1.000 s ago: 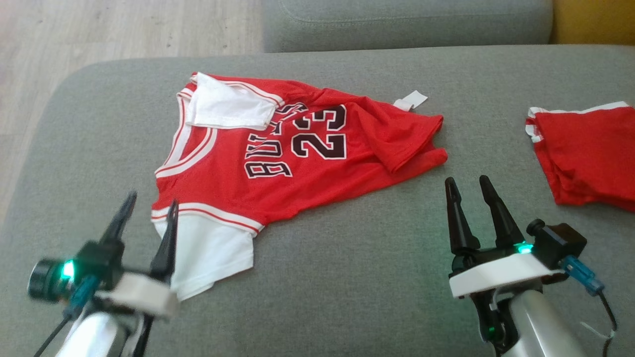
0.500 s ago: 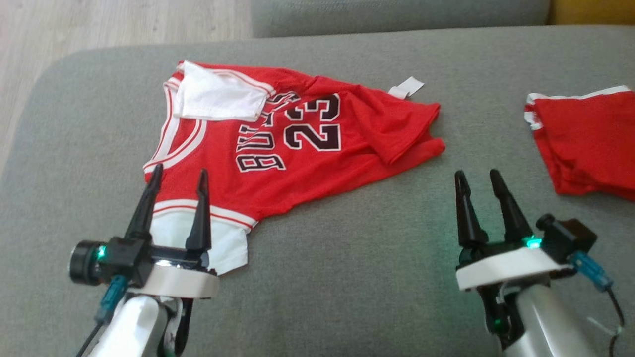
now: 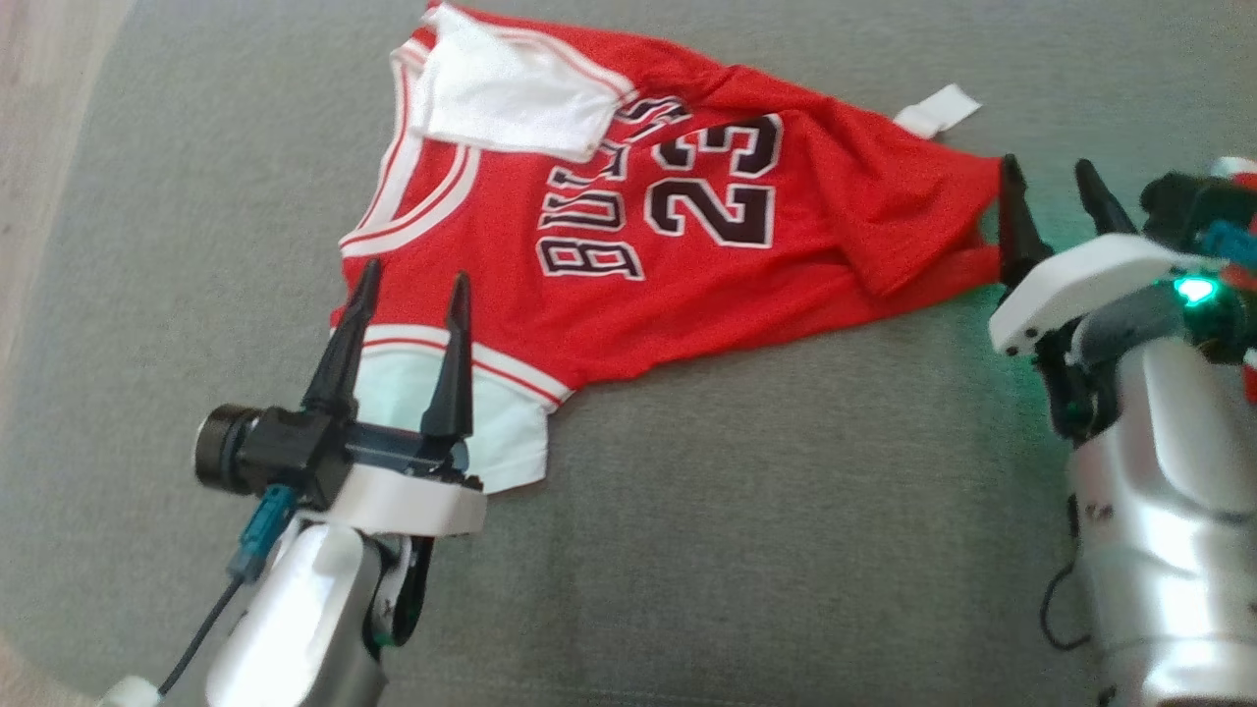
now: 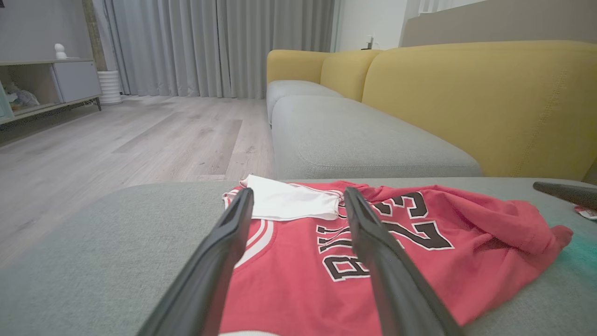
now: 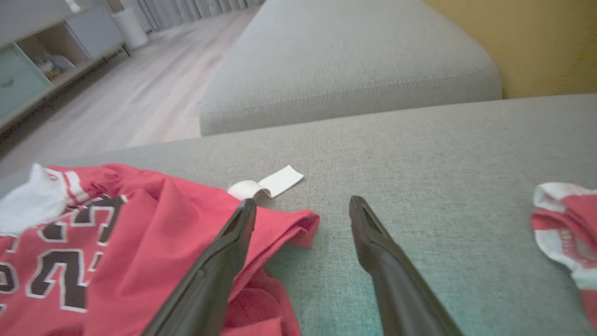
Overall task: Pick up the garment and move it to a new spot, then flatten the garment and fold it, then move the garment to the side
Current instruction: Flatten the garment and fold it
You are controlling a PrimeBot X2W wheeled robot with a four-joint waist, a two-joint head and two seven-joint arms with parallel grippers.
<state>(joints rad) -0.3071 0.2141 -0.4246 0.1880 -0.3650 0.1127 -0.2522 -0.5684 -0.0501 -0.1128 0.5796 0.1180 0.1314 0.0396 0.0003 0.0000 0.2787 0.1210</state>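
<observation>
A: Far left, a strip of wood floor (image 3: 39, 59), then grey cushion (image 3: 737, 550). What do we log for the left gripper (image 3: 413, 275)?

B: Jaws wide apart, nothing between them. In the head view we see both fingers above the near white sleeve (image 3: 511, 432), tips past its red-and-white trim, over the red body. Contact with the cloth: we cannot tell.

A: And the jersey (image 3: 638, 245)?

B: Lying on the cushion, print side up, "BULLS 23" readable, not flat. We note the neck end toward the left, the far white sleeve folded onto the chest, and the hem end bunched into folds toward the right. Neither gripper holds it.

A: The left wrist view agrees. We look along two spread fingers low over the red cloth, with the yellow backrest (image 4: 466, 102) behind.

B: Next right, a white tag (image 3: 938, 110) sticks out from the far hem edge onto bare cushion.

A: Right gripper (image 3: 1047, 167)?

B: Also spread open and empty. It sits at the jersey's hem corner. In its wrist view we see the finger on that view's left over the rolled red edge, the other over bare cushion just beside the cloth. Touching or just above, we cannot tell.

A: Rightmost?

B: A second red-and-white cloth (image 5: 564, 224), apart from the jersey, on the same cushion.
</observation>
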